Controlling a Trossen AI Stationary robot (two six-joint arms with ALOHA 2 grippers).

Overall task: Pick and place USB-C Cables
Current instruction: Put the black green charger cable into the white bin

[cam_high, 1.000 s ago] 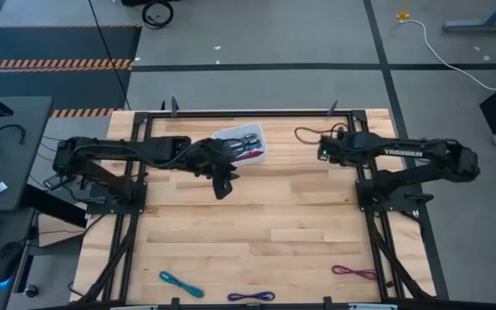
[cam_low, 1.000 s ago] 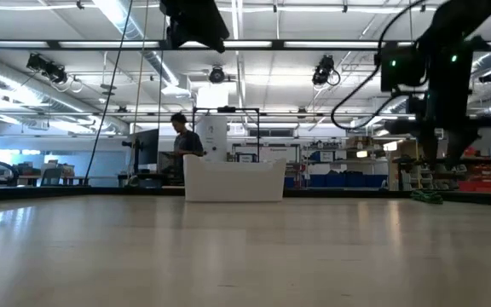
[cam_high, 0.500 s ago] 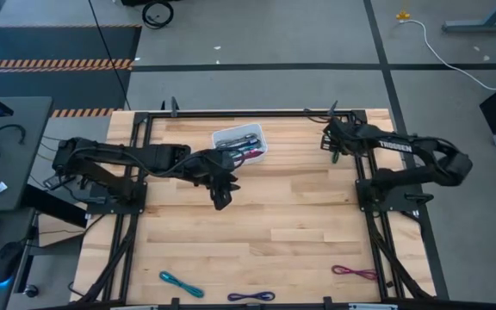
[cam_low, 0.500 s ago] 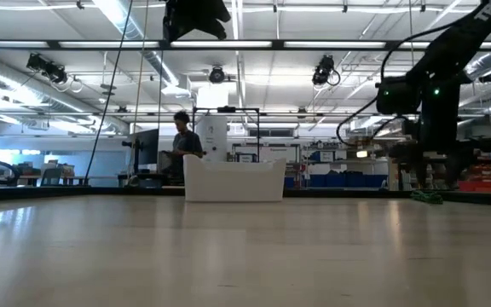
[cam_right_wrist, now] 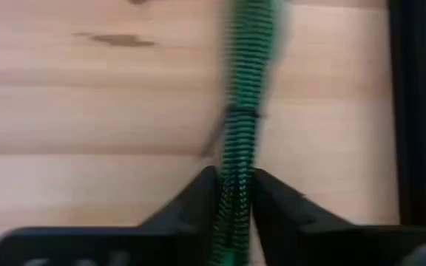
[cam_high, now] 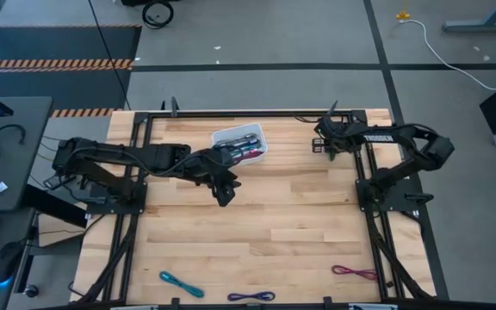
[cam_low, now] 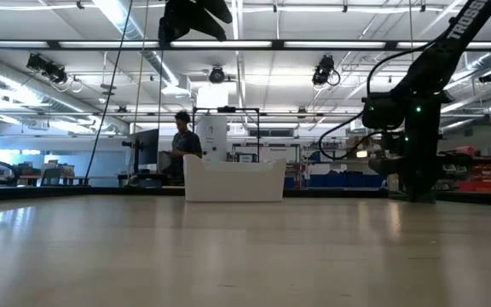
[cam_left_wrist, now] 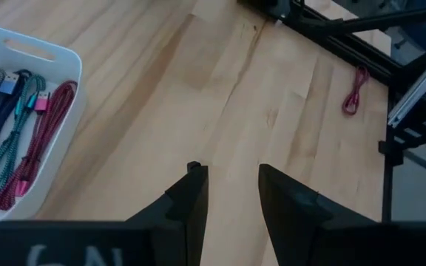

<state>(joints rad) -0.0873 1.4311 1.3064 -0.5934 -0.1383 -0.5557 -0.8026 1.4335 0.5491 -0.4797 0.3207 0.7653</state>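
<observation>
My right gripper [cam_right_wrist: 237, 193] is down at the table's far right part [cam_high: 329, 145], with the green USB-C cable [cam_right_wrist: 244, 89] between its fingers. The cable lies flat on the wood. My left gripper [cam_left_wrist: 231, 185] hovers open above the table, just near of the white bin [cam_high: 222, 136]. In the bin [cam_left_wrist: 46, 53] lie magenta, teal, grey and purple cables [cam_left_wrist: 22, 140]. Along the near edge lie a teal cable [cam_high: 181, 283], a purple one [cam_high: 251, 297] and a magenta one [cam_high: 354, 273], which also shows in the left wrist view [cam_left_wrist: 355, 89]. My right gripper has the green cable [cam_right_wrist: 235, 174] pinched between its two fingers [cam_right_wrist: 202, 193], which come from above and point down. The fingers stand either side of the coil, across it. The cable runs on past the fingertips and rests on the table.
Black frame rails run along the table's left [cam_high: 126, 198], right [cam_high: 370, 202] and far sides. The right rail [cam_right_wrist: 420, 111] is close beside the green cable. Bare wood spreads across the middle of the table [cam_high: 265, 224]. A person [cam_low: 181, 141] stands in the room far behind the bin.
My right gripper has come down from well above the table to the tabletop at the far right part, onto the green cable, while its arm's elbow swung in toward the table. My left gripper has stayed almost in place above the table near the bin.
</observation>
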